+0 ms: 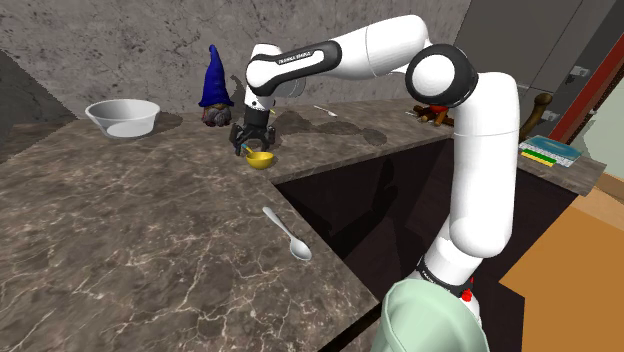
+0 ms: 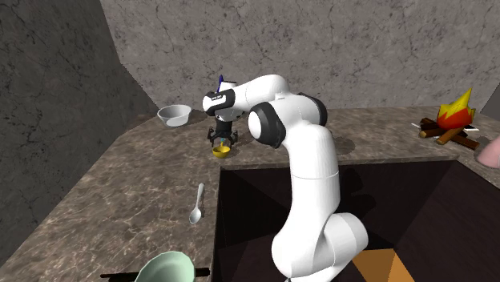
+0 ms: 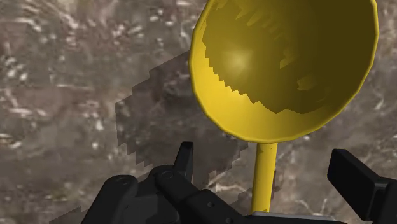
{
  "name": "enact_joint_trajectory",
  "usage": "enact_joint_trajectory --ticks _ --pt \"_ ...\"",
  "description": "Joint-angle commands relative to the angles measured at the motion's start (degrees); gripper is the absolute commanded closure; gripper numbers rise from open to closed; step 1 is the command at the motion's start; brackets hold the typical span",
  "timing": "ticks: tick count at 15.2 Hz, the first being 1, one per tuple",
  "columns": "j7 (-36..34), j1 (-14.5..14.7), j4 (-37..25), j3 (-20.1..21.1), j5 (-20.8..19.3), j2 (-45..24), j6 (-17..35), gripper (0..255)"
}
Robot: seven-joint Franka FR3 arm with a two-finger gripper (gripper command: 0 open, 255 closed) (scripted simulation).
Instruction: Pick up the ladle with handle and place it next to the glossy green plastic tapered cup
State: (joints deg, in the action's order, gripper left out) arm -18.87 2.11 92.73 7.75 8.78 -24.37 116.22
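Note:
A yellow ladle lies on the dark marbled counter, close to the corner of a sunken recess. Its round bowl faces up and its thin yellow handle runs back between my fingers. My black gripper hangs straight down over the ladle and is open. The fingers stand well apart on either side of the handle and do not touch it. A glossy pale green cup sits at the near end of the counter, also seen as the cup in the second exterior view.
A metal spoon lies between ladle and cup near the recess. A white bowl and a blue-hatted gnome stand by the back wall. A toy campfire sits far across the counter.

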Motion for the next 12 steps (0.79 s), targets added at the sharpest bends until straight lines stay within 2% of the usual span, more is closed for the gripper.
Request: enact_joint_trajectory --ticks 1,3,4,12 --pt "0.01 0.00 0.03 0.00 0.00 0.01 0.02 0" --pt "0.00 0.00 0.01 0.00 0.00 0.00 0.01 0" --pt "0.00 0.00 0.01 0.00 0.00 0.00 0.01 255" --pt "-0.01 0.01 -0.04 0.00 -0.01 -0.02 -0.02 255"
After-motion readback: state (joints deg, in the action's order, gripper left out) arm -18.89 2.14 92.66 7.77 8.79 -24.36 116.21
